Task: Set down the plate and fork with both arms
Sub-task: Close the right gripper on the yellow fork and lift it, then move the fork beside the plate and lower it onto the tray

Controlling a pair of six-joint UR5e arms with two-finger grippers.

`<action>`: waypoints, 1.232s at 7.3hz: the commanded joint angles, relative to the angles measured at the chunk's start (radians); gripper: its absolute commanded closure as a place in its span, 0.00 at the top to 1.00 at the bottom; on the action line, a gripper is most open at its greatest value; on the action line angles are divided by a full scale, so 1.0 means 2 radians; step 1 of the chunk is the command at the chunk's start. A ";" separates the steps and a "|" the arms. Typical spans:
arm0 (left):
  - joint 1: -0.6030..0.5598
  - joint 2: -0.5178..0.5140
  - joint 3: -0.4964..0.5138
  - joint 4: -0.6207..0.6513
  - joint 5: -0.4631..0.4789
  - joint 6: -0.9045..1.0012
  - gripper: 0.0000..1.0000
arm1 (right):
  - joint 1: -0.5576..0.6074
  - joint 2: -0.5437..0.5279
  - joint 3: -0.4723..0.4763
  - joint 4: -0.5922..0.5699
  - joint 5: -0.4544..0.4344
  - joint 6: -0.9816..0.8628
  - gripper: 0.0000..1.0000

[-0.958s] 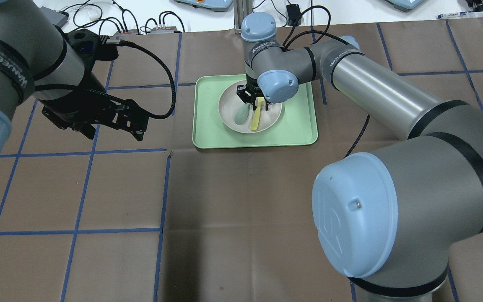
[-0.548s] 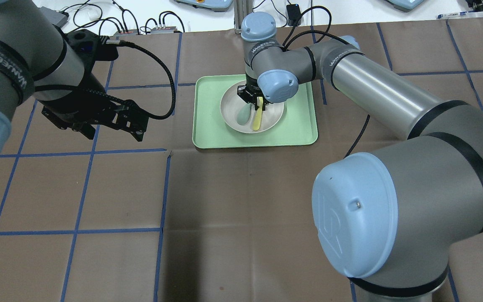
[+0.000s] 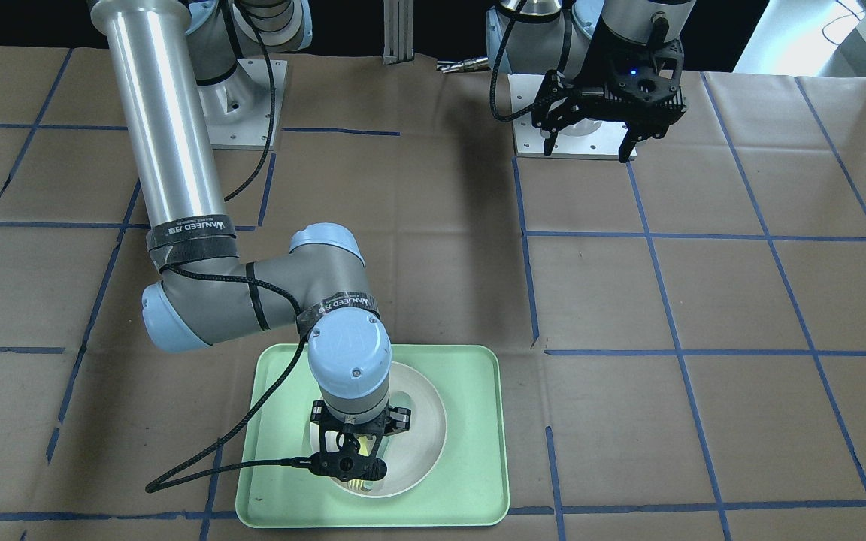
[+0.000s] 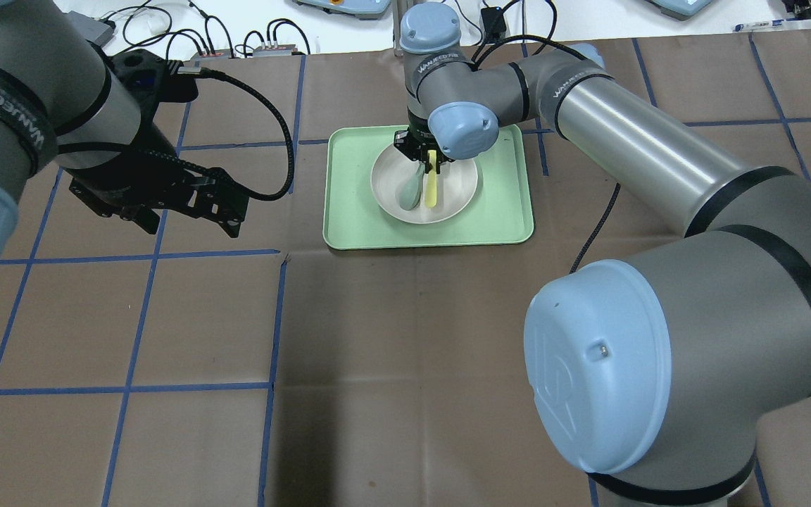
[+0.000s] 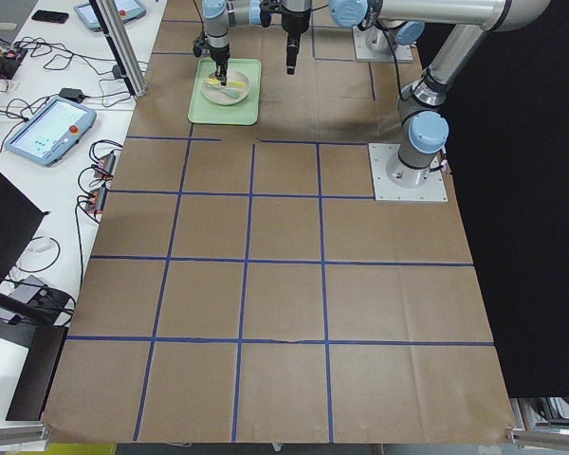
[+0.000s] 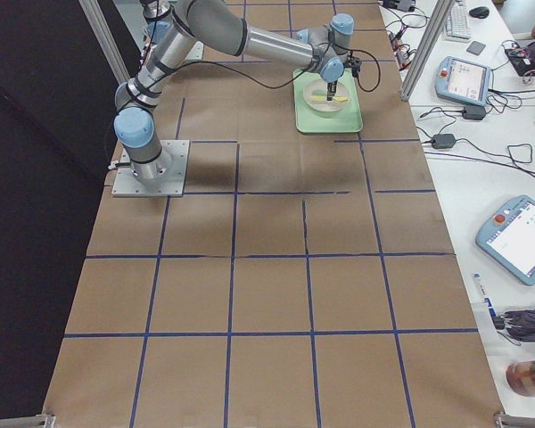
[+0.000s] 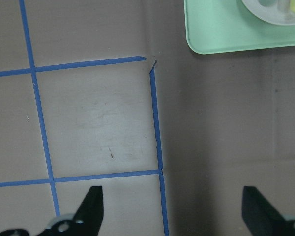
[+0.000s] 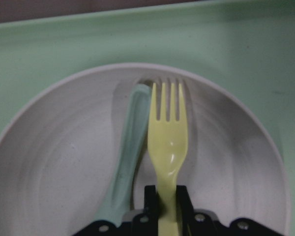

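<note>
Right arm's wrist has drawn back toward the plate's far rim since a second ago, and the small pale-yellow plastic fork has swung straight with it! The right gripper has its fingers clamped on the fork's neck, tines pointing out ahead of them. Just beside those fingers lies the grey-green spoon. Beneath them sits the round off-white plate on the rectangular mint-green tray. Whether the fork has cleared the plate, I cannot tell. Over at the left gripper, fingers stand wide apart over bare brown-paper desk, the tray well off ahead. So, by my reading: fork grasped, plate untouched, nothing placed yet, both set-downs left.
</note>
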 commanded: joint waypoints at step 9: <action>0.000 -0.001 0.001 0.002 -0.001 0.000 0.99 | -0.090 -0.079 0.104 0.014 0.001 -0.130 0.00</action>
